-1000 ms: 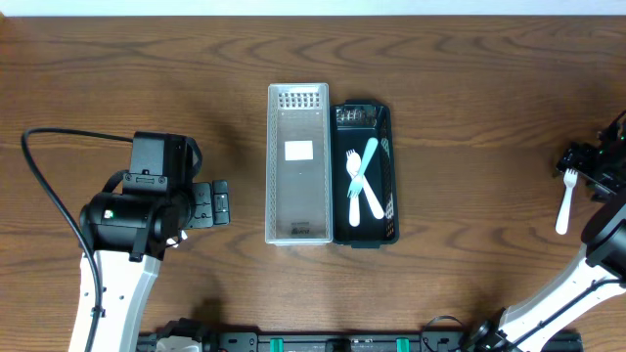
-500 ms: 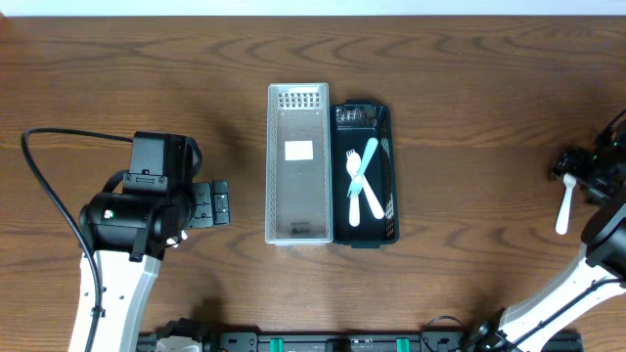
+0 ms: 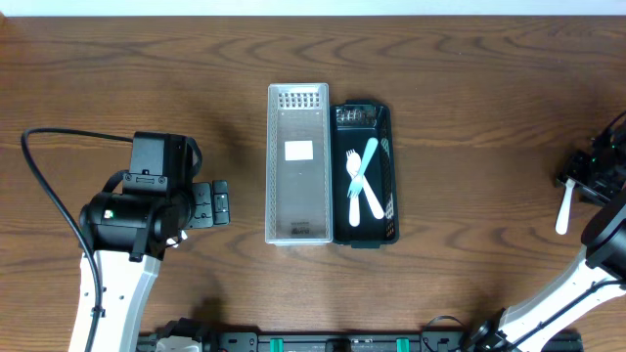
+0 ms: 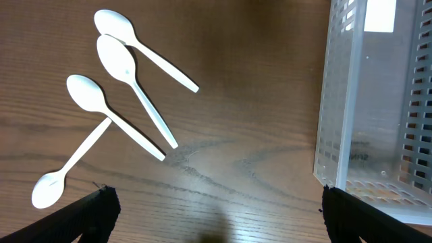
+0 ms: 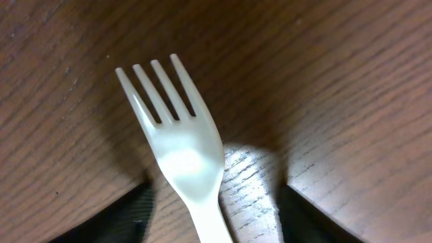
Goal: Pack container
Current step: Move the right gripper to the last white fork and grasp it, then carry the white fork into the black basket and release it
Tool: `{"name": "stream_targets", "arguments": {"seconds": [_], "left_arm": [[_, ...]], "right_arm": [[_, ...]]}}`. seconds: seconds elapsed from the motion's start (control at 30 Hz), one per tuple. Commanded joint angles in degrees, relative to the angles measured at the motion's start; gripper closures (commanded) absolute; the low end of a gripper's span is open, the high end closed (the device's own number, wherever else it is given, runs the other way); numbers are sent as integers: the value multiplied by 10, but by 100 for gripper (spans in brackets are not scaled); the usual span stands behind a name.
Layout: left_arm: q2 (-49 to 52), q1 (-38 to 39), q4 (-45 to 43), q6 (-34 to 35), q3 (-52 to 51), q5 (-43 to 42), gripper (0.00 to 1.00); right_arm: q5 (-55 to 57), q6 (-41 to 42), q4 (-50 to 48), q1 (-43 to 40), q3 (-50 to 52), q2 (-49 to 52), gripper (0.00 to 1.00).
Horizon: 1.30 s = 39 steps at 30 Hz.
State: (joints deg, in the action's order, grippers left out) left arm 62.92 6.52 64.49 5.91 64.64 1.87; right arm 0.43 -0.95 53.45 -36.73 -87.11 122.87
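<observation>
Right claw is hanging spread wide over a white plastic fork, its dark fingers standing either side of the handle without touching it, probably so they can close across the narrow stem. That fork is lying flat on the desk, tines up, well apart from the containers. Its plastic is showing smooth and faintly glossy against the grained brown wood. Left claw is also gaping, holding nothing and hovering near four white plastic spoons that are lying loosely crossed. Beside them a clear slotted bin is sitting empty, touching a black perforated bin that is already holding three crossed pieces of cutlery.
</observation>
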Motion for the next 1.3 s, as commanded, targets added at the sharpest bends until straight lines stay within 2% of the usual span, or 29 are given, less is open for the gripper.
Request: {"name": "stream_targets", "arguments": {"seconds": [0.0, 0.17, 0.33, 0.57, 0.7, 0.83, 1.0, 1.13, 1.27], "left_arm": [[0, -2, 2, -7, 12, 1, 2], [0, -2, 2, -7, 12, 1, 2], [0, -2, 2, -7, 12, 1, 2], [0, -2, 2, -7, 12, 1, 2], [0, -2, 2, -7, 12, 1, 2], [0, -2, 2, -7, 12, 1, 2], [0, -2, 2, -7, 12, 1, 2], [0, -2, 2, -7, 12, 1, 2], [0, -2, 2, -7, 12, 1, 2]], "right_arm": [[-24, 1, -1, -3, 18, 14, 53], [-24, 1, -1, -3, 18, 14, 70], [-24, 3, -1, -3, 18, 14, 83], [-24, 13, -1, -3, 18, 14, 89], [-41, 14, 1, -3, 17, 13, 99], [-73, 57, 19, 4, 10, 6, 99], [-119, 63, 66, 51, -30, -32, 99], [-118, 63, 91, 135, -66, -101, 99], [-112, 66, 90, 257, -93, -182, 99]]}}
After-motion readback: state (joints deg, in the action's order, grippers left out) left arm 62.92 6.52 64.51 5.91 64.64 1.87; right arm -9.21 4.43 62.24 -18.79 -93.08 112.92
